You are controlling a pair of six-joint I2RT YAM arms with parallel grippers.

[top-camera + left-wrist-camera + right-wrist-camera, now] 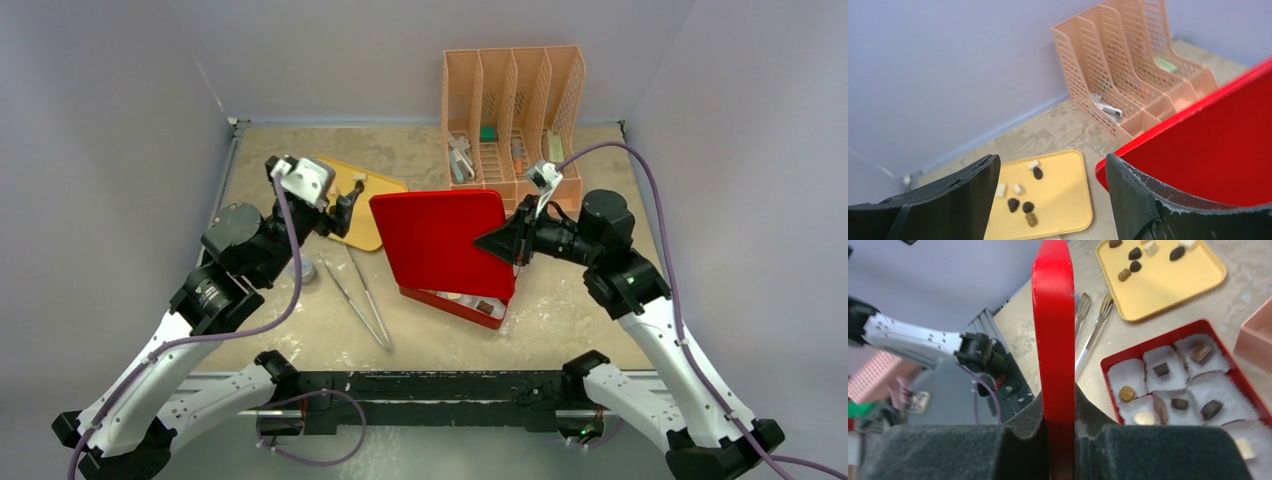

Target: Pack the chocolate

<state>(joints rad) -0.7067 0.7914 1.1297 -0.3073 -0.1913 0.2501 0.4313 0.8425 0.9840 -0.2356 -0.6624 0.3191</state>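
Chocolate: small chocolate pieces [1161, 369] in dark brown, tan and cream-white, shaped as cubes, rounds and ovals. Some lie loose on the tray and some sit in the box.
Tray count: eight pieces, three cream and five brown, on the flat yellow plastic tray [1068, 195] with rounded corners. Together the wrist views show each piece, but the top view gives only a speck or two.
Box count: seven pieces are visible in the shallow red box base [1154, 341], each in its own white crinkled paper cup [1133, 371]. The gripper partly hides some. Only the right wrist view looks into the box; from above the lid hides most of it.
Right gripper [508, 243]: clenched on the rim of the glossy red lid [440, 235], which it holds tilted above the box. The right wrist view sees the lid edge-on as a thin strip between the black pads [973, 450]. The top view shows its broad square face with rounded corners.
Left gripper [345, 208]: released, with the black fingers [963, 197] spread wide and nothing between them. It sits over the near part of the tray, just beside a corner of the lid.
Tongs: one pair of slim metal tongs [368, 295] lies open on the table between tray and box.
Organizer: one peach plastic lattice file organizer [515, 100] with four slots stands at the back. The small items inside are too small to identify.
Table: mottled beige surface [570, 320].
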